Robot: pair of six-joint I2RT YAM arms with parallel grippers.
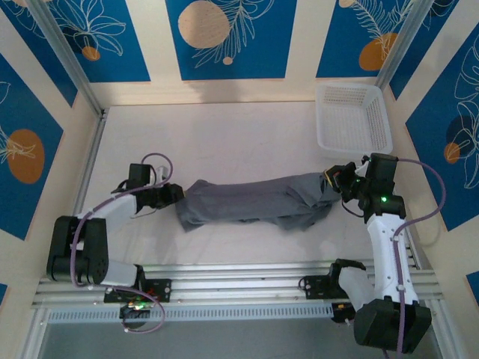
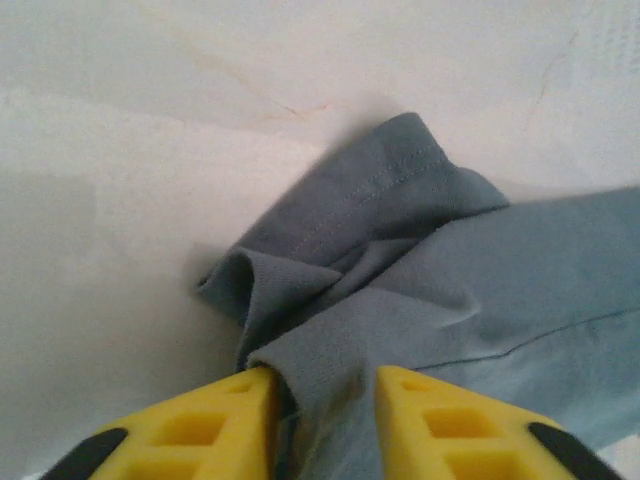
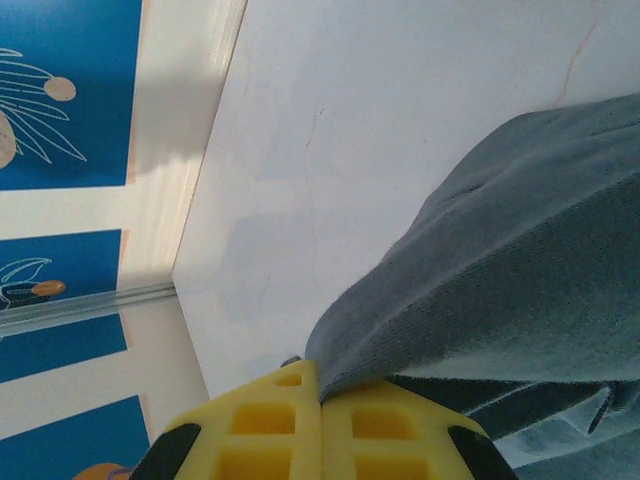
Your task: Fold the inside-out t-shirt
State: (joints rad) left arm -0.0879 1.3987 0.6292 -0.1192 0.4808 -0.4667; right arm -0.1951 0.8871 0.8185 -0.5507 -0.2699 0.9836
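Observation:
The slate-grey inside-out t-shirt [image 1: 254, 200] lies stretched in a long bunched band across the middle of the table. At its left end is my left gripper [image 1: 178, 193]. In the left wrist view its yellow fingers [image 2: 210, 420] stand apart around a loose fold of the t-shirt [image 2: 400, 250], with the left gripper [image 2: 325, 385] open. My right gripper [image 1: 334, 182] is at the band's right end. In the right wrist view the right gripper [image 3: 320, 385] is shut on an edge of the t-shirt [image 3: 500, 260], which rises high off the table there.
A white mesh basket [image 1: 353, 149] stands at the back right, just behind the right gripper. Aluminium rails [image 1: 239, 278] run along the near edge. Bare white table [image 1: 224, 142] lies behind the shirt.

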